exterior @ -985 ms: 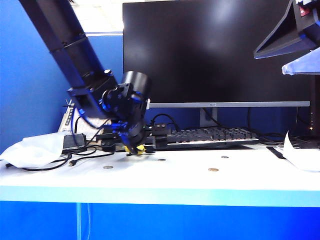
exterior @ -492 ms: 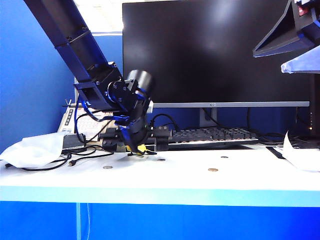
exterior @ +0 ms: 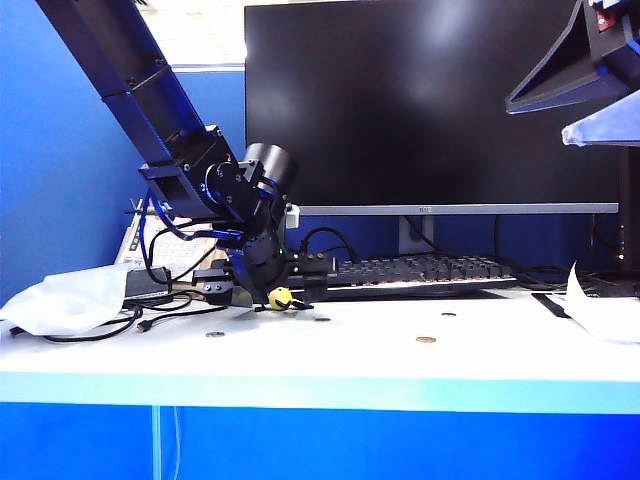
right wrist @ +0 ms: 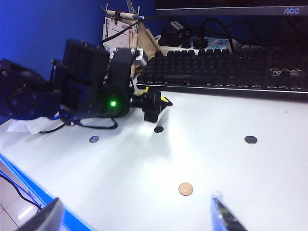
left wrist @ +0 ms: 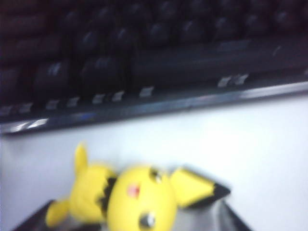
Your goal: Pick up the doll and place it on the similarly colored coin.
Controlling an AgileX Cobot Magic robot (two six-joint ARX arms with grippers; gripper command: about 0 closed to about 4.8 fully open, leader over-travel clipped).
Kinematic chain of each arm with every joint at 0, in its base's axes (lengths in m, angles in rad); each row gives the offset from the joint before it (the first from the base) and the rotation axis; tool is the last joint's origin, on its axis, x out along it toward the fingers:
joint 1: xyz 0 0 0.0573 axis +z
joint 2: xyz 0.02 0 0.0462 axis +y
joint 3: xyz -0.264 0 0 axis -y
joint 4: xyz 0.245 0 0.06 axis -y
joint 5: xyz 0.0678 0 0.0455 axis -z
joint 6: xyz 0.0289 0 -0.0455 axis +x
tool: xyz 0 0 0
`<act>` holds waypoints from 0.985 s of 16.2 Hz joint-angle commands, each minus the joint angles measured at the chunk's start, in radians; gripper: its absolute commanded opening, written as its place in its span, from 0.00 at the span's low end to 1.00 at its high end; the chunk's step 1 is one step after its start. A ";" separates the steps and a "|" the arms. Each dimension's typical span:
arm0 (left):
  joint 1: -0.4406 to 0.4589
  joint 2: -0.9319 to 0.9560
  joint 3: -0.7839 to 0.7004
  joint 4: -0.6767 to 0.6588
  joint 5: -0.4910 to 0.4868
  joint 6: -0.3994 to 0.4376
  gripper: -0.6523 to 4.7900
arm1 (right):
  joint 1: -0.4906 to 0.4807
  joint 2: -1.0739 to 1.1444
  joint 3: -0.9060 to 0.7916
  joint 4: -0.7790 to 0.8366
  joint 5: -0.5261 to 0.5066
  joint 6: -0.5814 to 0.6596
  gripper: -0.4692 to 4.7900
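Since 1 s ago, left gripper point(exterior: 272, 297) has tilted, fingers point(left wrist: 231, 214) straddling the doll point(left wrist: 130, 195) lying on worktop point(exterior: 400, 360) by keyboard point(exterior: 420, 270), grip unclear; right gripper point(right wrist: 137, 211) hangs wide, empty, w/ brass coin point(right wrist: 186, 188) well apart.

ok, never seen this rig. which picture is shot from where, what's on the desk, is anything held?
It is a robot with two arms, each ending in a two-finger gripper. One picture comes from a camera facing the desk; the other two from cameras on the wrists.

The left gripper is down at the yellow doll, in front of the keyboard. Its fingers sit on either side of the doll; whether they grip it is unclear.

The right gripper hangs open above the desk, holding nothing.

On the white desk lie a brassy coin and three duller or darker coins, with a monitor behind.
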 commanded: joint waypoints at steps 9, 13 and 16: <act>0.004 0.020 0.034 -0.055 0.121 0.006 0.14 | -0.001 -0.002 0.006 0.017 0.001 0.000 0.83; 0.003 -0.050 0.034 -0.054 0.116 0.032 0.11 | -0.002 -0.002 0.006 0.040 0.002 0.000 0.83; -0.001 -0.119 0.032 -0.092 0.117 0.076 0.11 | -0.003 -0.002 0.006 0.075 0.003 0.000 0.83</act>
